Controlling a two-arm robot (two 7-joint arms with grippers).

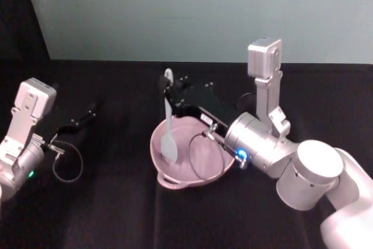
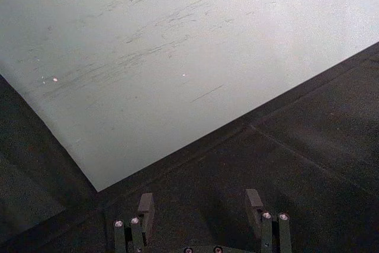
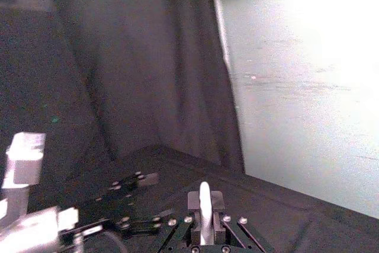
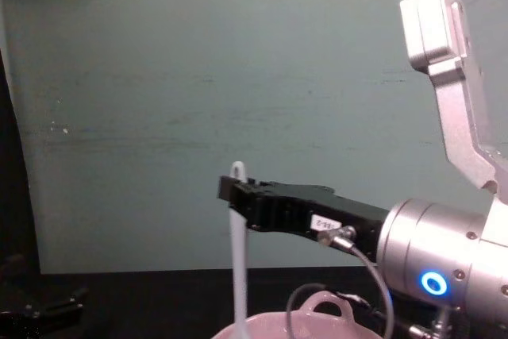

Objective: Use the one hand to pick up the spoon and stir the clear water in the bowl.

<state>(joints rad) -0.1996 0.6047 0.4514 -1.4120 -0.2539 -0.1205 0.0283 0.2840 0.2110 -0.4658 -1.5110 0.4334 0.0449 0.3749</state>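
My right gripper point(image 1: 169, 93) reaches over the pale pink bowl point(image 1: 211, 155) at the table's middle and is shut on the upper handle of the white spoon point(image 1: 168, 126). The spoon hangs upright, its scoop down inside the bowl. In the chest view the black right gripper point(image 4: 236, 194) holds the spoon point(image 4: 237, 267) just below the hole at the handle's tip, above the bowl's rim point(image 4: 317, 325). The right wrist view shows the spoon handle point(image 3: 204, 214) clamped between the fingers point(image 3: 214, 201). My left gripper point(image 1: 87, 114) is parked at the far left, fingers point(image 2: 146, 209) apart with nothing between them.
A black cloth point(image 1: 116, 214) covers the table, with a pale teal wall point(image 1: 192, 10) behind. A grey cable point(image 1: 204, 161) loops from the right wrist over the bowl. Another cable loop point(image 1: 67, 161) hangs by the left arm.
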